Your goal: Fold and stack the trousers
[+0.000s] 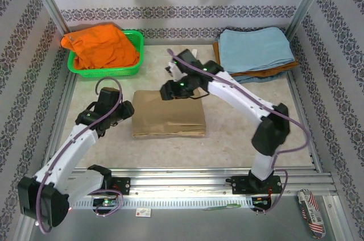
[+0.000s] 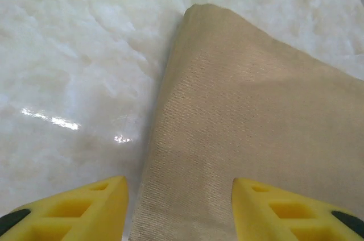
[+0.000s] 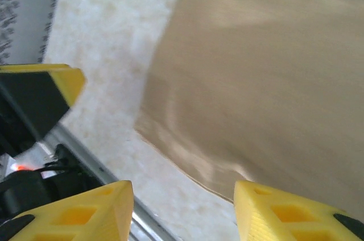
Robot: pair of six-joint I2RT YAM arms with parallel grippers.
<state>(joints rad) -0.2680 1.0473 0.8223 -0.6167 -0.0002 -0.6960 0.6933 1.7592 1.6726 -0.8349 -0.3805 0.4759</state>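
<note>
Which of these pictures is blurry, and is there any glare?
Top view: sharp except for the moving right arm, and evenly lit, only soft shadows around the trousers. Left wrist view: crisp weave, white glints on the shiny table. Right wrist view: smeared by blur, weave lost.

No writing is coming through clearly enough to read. At about six o'clock, a small white tag (image 1: 143,212) is lying on the near edge by the rail, its print too tiny to make out. At about five o'clock, a striped roll (image 1: 310,214) is showing dark marks that may be lettering, also illegible.
</note>
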